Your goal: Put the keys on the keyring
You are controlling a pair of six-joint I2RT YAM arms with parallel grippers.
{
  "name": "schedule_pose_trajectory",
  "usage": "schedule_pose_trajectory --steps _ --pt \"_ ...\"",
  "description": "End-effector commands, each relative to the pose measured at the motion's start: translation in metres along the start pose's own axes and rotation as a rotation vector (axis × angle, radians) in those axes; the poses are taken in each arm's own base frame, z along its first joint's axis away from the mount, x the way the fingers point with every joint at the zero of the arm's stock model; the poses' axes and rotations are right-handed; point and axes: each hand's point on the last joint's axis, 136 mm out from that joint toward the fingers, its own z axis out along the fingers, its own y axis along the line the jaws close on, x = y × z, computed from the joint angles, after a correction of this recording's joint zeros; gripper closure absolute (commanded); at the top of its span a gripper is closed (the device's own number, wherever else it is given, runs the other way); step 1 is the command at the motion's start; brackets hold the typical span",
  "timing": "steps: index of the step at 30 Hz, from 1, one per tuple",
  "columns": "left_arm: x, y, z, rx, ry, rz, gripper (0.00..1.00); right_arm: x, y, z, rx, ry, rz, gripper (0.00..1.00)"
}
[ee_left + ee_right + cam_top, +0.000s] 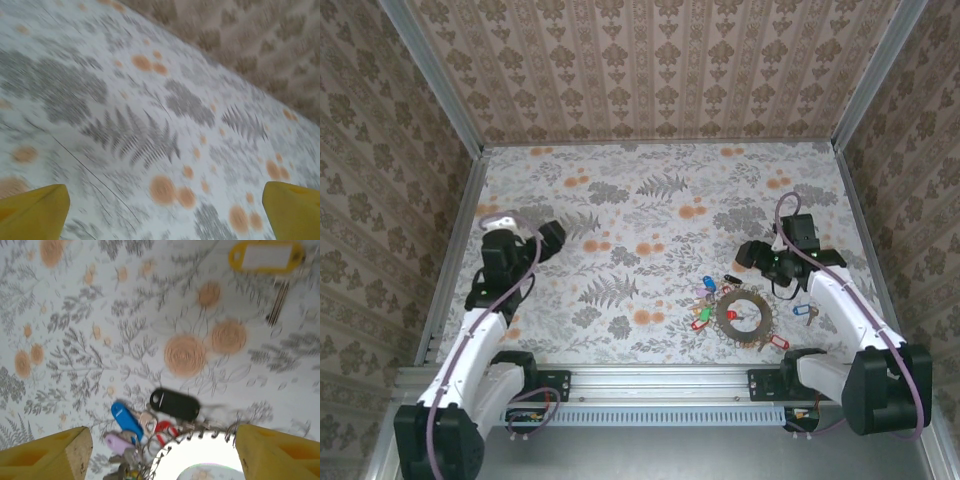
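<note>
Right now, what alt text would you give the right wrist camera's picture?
A keyring hung with black, blue, lilac and red tags lies on a floral table, framed by the open yellow fingers of the right gripper. A yellow-tagged key lies apart.

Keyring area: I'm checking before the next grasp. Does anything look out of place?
Yes. A yellow-tag key lies loose, well apart from the keyring. A blue-tag key also lies loose, just right of the keyring in the top view. Both are off it, where the other keys hang.
</note>
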Motion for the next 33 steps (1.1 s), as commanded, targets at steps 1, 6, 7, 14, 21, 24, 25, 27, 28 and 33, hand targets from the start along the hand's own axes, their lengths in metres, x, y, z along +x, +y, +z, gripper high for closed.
schedule_pose_trajectory --steps 1,6,7,14,21,24,25,27,28,33 --pt "0.026 -0.016 0.001 0.025 0.12 0.029 0.0 0.034 0.0 0.0 -0.002 0.113 0.056 0.25" --pt "0.051 -0.035 0.013 0.046 0.226 0.126 0.0 0.062 -0.002 0.01 0.029 0.194 0.054 0.29" --pt "0.053 -0.039 0.015 0.046 0.241 0.143 0.0 0.067 -0.001 0.013 0.032 0.211 0.054 0.29" --pt "0.061 -0.051 0.026 0.02 0.323 0.252 0.0 0.1 0.01 0.027 0.044 0.321 -0.005 0.32" --pt "0.06 -0.045 0.025 -0.027 0.324 0.249 0.0 0.118 0.031 0.044 -0.052 0.396 -0.001 0.35" --pt "0.061 -0.042 0.021 -0.035 0.322 0.25 0.0 0.12 0.033 0.051 -0.052 0.41 -0.006 0.35" --pt "0.06 -0.042 0.02 -0.038 0.318 0.249 0.0 0.12 0.034 0.053 -0.051 0.413 -0.008 0.35" --pt "0.059 -0.041 0.018 -0.044 0.314 0.252 0.0 0.12 0.034 0.059 -0.042 0.422 -0.008 0.35" --pt "0.058 -0.042 0.018 -0.042 0.312 0.251 0.0 0.119 0.036 0.062 -0.041 0.425 -0.01 0.35" --pt "0.052 -0.047 0.017 -0.027 0.297 0.254 0.0 0.114 0.056 0.081 -0.068 0.435 -0.029 0.35"
